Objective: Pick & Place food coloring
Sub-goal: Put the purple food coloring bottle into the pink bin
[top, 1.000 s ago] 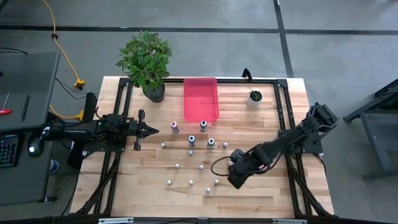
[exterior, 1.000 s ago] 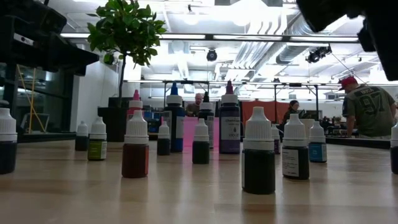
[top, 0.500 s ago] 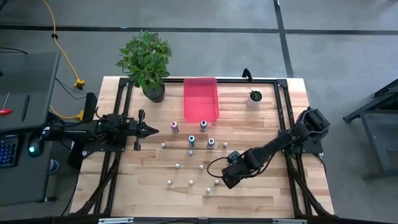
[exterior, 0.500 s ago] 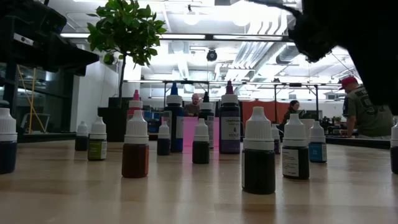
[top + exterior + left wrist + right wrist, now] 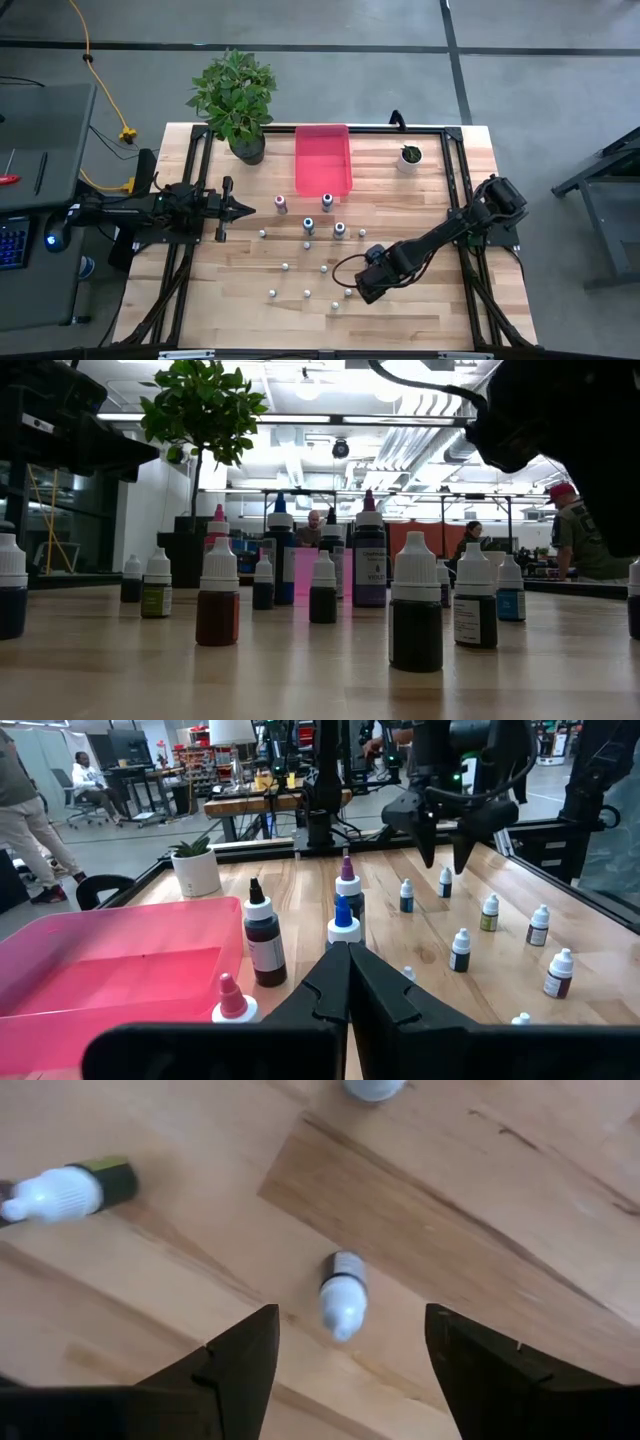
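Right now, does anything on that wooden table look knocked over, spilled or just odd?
Nothing stands out. The tiny white-capped food coloring bottles stand upright and scattered on the wooden table, the pink plastic tray sits square, and no liquid shows. The right end effector hangs open over one bottle.

Grey concrete floor (image 5: 330, 25) with dark seams, yellow cable (image 5: 92, 70), white pipe-hung ceiling (image 5: 330, 435), distant workbenches (image 5: 250, 805)

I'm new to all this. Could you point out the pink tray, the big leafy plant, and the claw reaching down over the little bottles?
pink tray (image 5: 323, 160): high view, on its bare floor.
leafy potted plant (image 5: 235, 93): high view, on its leaves.
right gripper (image 5: 343, 1342): right wrist view, midway between its open fingertips.
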